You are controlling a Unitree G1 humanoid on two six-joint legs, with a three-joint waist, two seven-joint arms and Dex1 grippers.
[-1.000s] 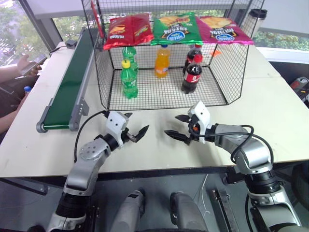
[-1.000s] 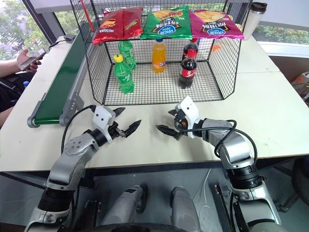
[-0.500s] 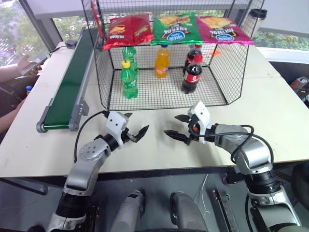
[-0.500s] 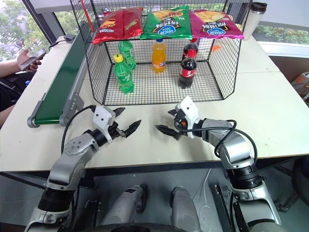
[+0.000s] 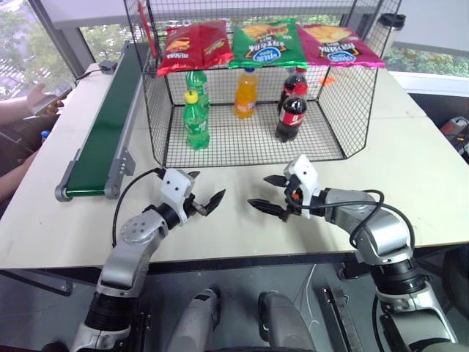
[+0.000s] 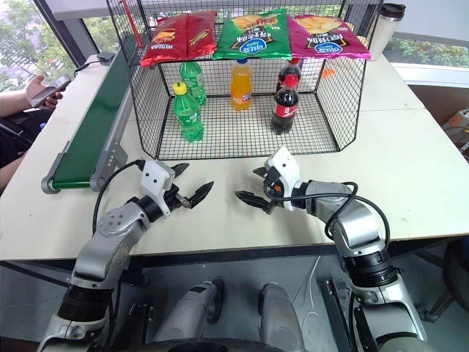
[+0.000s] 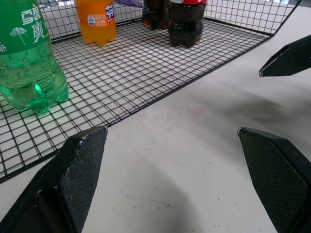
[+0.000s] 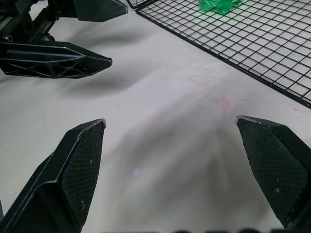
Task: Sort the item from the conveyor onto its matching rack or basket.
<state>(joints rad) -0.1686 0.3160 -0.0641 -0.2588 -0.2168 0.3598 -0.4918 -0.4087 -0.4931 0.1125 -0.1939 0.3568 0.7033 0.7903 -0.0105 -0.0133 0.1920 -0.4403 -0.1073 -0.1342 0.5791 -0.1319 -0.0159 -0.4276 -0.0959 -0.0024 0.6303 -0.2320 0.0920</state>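
Both grippers hover just above the white table (image 5: 410,158) in front of the black wire basket (image 5: 337,110), tips pointing toward each other but apart. The left gripper (image 5: 206,196) has its 2 fingers spread wide with nothing between them; the right gripper (image 5: 268,194) is spread just as wide and also empty. The orange soda bottle (image 5: 246,93) stands upright on the basket floor, between the 2 green bottles (image 5: 196,119) and the 2 cola bottles (image 5: 292,111). The green conveyor (image 5: 102,132) runs along the table's left side
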